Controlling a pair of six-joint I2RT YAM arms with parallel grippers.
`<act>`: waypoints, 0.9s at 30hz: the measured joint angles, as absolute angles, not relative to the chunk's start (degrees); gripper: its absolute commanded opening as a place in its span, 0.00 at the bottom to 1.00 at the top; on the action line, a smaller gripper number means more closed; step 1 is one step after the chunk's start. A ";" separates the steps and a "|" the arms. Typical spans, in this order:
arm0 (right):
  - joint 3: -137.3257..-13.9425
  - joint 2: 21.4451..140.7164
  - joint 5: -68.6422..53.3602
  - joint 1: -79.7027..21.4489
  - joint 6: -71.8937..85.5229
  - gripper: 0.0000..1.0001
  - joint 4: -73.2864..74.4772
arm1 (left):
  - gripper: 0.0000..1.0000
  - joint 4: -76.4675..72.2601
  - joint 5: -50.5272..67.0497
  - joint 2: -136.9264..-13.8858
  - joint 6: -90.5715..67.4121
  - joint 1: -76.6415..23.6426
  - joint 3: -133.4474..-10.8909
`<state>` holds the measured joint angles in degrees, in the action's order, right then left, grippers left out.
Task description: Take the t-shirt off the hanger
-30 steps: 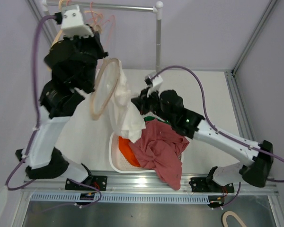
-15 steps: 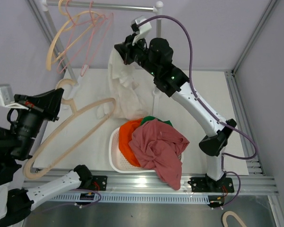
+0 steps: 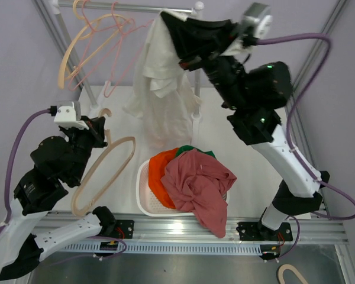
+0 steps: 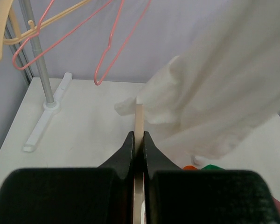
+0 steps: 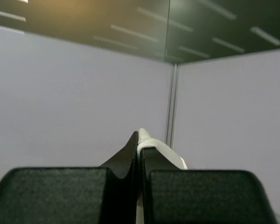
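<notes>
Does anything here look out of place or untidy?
The red garment spills over the near rim of the white basket. A beige hanger lies off the table, beyond its near edge, at the top view's bottom right.

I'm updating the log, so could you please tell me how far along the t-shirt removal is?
Done: the white t-shirt hangs clear of the beige hanger. In hand: the right gripper holds the t-shirt up high; the left gripper pinches the hanger. Left: probably just setting both down.
</notes>
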<state>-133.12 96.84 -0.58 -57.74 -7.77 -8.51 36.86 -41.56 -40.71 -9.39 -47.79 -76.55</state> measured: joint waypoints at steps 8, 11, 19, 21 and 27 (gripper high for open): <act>-137.97 89.45 -1.45 -60.29 -11.90 0.00 -14.37 | 0.01 32.67 -43.68 -43.59 -8.91 -47.79 -75.68; -133.21 84.82 -1.50 -60.71 -11.64 0.00 -14.13 | 0.01 31.00 -44.88 -44.53 -8.56 -47.79 -75.44; -100.71 71.07 2.48 -61.19 -7.40 0.00 -10.55 | 0.01 26.06 -46.39 -49.69 -5.23 -47.79 -77.36; -98.43 72.38 3.20 -61.23 -6.70 0.00 -7.14 | 0.01 24.75 -46.35 -51.18 -4.49 -47.79 -78.26; -113.38 81.21 3.53 -60.88 -6.26 0.00 3.79 | 0.01 23.64 -46.33 -52.84 -4.23 -47.79 -78.54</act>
<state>-113.38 81.21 3.53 -60.88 -6.26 3.79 23.64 -46.33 -52.84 -4.23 -47.79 -78.54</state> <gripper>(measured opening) 0.009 0.038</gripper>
